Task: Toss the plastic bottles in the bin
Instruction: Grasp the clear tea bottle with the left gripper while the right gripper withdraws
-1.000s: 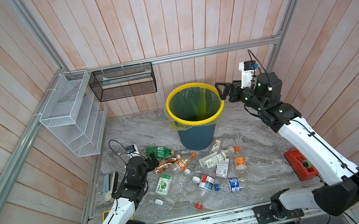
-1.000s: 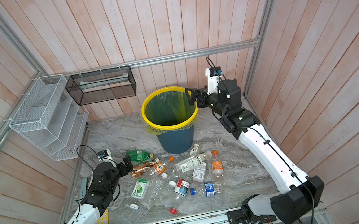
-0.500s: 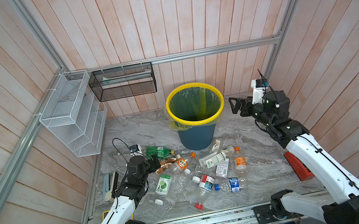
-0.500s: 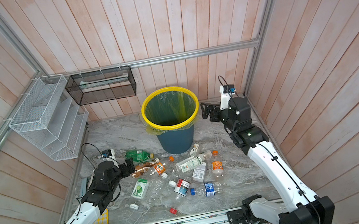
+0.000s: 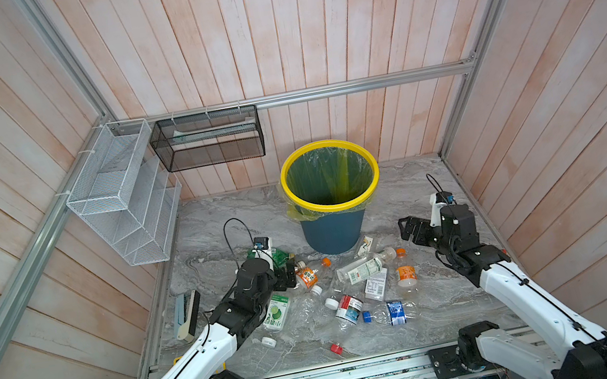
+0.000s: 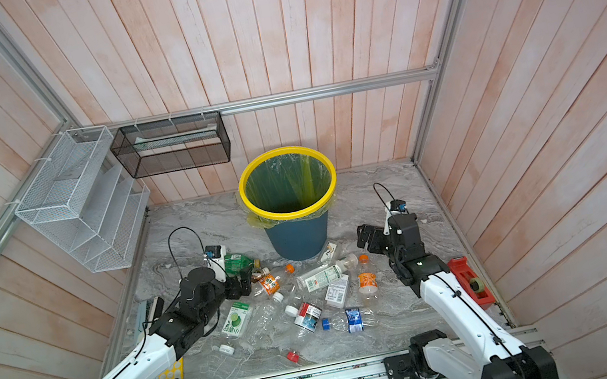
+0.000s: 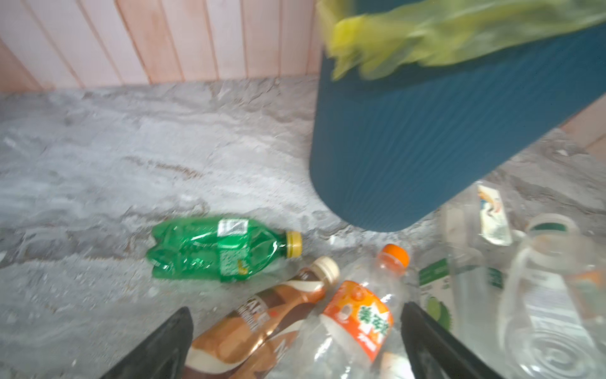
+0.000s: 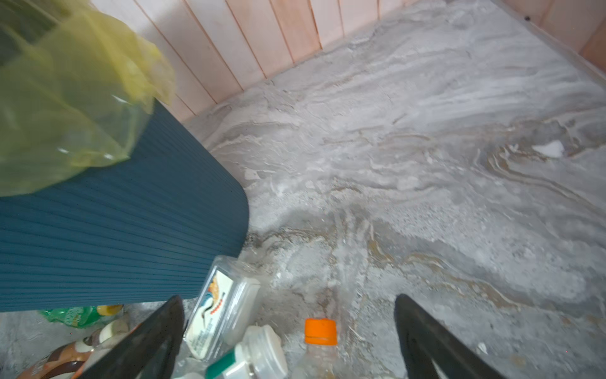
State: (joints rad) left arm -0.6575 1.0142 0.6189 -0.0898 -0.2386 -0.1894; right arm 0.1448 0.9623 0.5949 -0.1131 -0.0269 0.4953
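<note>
The bin [image 5: 332, 232] [image 6: 299, 237] stands at the back middle, blue with a yellow rim and liner. Several plastic bottles lie in front of it. My left gripper [image 5: 287, 275] [image 6: 243, 285] [image 7: 295, 310] is open low over them. A brownish bottle [image 7: 262, 315] and an orange-labelled clear bottle [image 7: 357, 315] lie between its jaws, with a green bottle [image 7: 216, 249] just beyond. My right gripper [image 5: 406, 229] [image 6: 365, 238] [image 8: 288, 299] hangs open and empty right of the bin, above an orange-capped bottle [image 8: 320, 331] [image 5: 405, 274].
A white wire rack [image 5: 122, 201] and a black mesh basket [image 5: 208, 139] hang on the back-left walls. A red tape dispenser [image 6: 470, 281] lies by the right wall. Clear bottles with red [image 5: 335, 347] and blue [image 5: 366, 316] caps lie near the front.
My right arm has swung away from the bin's rim, down and to the right, still open and empty. The left gripper has moved a little way right over the bottles.
</note>
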